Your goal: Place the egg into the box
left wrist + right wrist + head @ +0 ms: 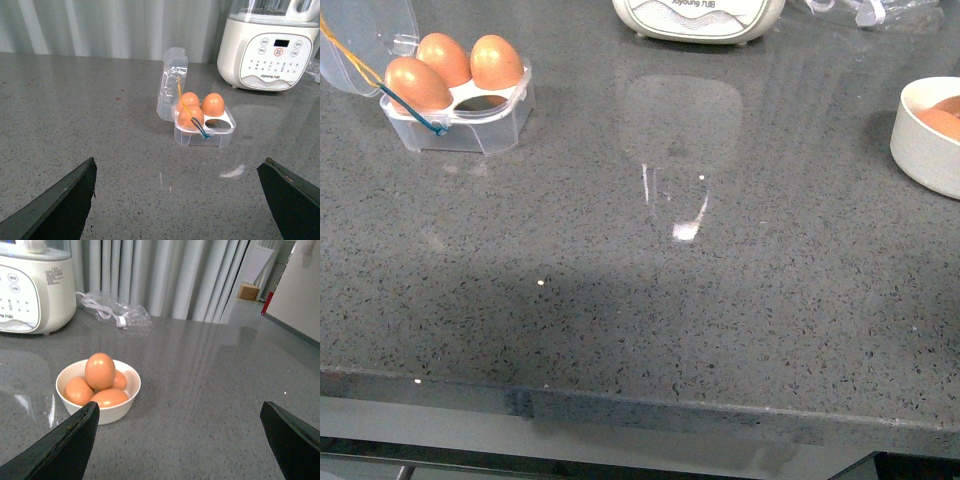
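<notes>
At the far left of the grey speckled stone desk [650, 300] sits the small clear plastic four-cup egg box [470, 128]. Its hinged clear lid [365, 40] is thrown back and standing up on the side away from the middle of the desk. Three brown eggs [448, 58] fill three of the cups, and the fourth cup [496, 100], at the corner nearest the middle of the desk, is open. A thin yellow and blue band [192, 119] trails from the lid down over the front egg.

The left gripper [179, 165] hangs over bare desk, facing the box and well apart from it. Its two dark fingers [62, 202] are spread wide with nothing between them.

Along the far edge, about the middle, stands a white rounded kitchen machine [700, 20] with a button panel on its face. To the right of it lies a crumpled clear plastic bag [117, 312] with a white cable inside.

At the right edge sits a round white bowl [920, 150]. The orange-brown egg [100, 371] rests on top of the pile in that bowl, on three more brown eggs [77, 390], so it is a long way across the desk from the box.

The right gripper [180, 407] points at bare desk to the right of the bowl, well back from it, and its dark fingers [65, 445] are likewise splayed, grasping nothing.
</notes>
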{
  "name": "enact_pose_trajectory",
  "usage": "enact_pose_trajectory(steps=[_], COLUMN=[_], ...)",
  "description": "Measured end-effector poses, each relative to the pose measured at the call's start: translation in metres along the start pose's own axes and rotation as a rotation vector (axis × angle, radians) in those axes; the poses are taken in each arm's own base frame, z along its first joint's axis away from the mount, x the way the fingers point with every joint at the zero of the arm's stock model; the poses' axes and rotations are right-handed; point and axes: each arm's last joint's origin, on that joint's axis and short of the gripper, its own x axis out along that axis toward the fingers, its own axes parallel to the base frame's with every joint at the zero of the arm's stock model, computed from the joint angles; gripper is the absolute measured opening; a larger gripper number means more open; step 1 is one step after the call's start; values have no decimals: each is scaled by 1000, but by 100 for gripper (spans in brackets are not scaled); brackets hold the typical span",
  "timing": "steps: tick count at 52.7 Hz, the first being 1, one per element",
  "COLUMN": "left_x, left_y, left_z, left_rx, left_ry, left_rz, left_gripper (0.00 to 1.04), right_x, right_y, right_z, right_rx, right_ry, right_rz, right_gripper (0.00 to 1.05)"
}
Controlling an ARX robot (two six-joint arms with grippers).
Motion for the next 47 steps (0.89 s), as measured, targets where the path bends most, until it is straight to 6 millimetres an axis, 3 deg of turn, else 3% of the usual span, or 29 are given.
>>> enact_pose_trajectory(steps=[14,22,29,37,47], left_x=[0,0,0,0,0], left_y=[0,0,0,0,0], left_z=[0,0,0,0,0], left_rx=[0,0,0,0,0], left_ry=[0,0,0,0,0], left_rz=[0,0,0,0,0], left_gripper=[98,98,98,98,98], right_x=[58,117,154,166,176], right_y=[-15,-5,2,12,18], right_z=[33,38,47,44,27], right_rx=[78,198,225,135,48], right_ry=[-17,182,266,316,364], right_rz=[84,298,353,454,485], right_gripper=[97,97,97,97,97])
